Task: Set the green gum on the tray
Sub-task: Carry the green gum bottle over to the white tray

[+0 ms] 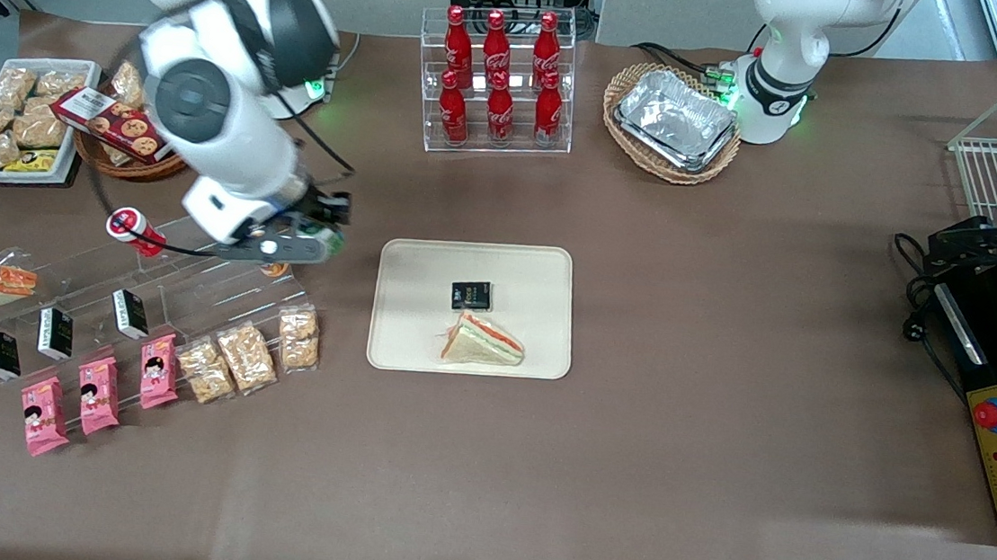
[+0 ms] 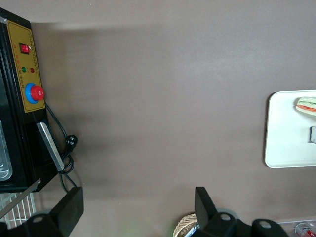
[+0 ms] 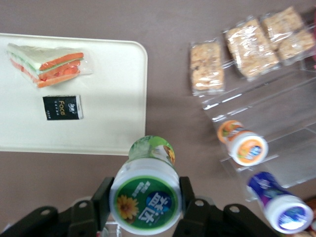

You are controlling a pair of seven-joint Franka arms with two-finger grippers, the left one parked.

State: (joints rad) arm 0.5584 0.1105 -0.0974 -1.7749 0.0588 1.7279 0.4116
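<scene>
Green gum, cream tray

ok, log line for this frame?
phase: carry | tool: shut on green gum, above bare table between clear rack and tray | tray holds: sandwich, black packet | gum on tray: no

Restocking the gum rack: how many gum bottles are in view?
4: green gum in the gripper beside the tray; orange, purple and red ones on the rack. Others may be hidden.

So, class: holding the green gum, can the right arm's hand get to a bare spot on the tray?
Probably yes. The hand, shut on the green gum, hangs beside the tray, whose bare edge nearest it is unobstructed.
</scene>
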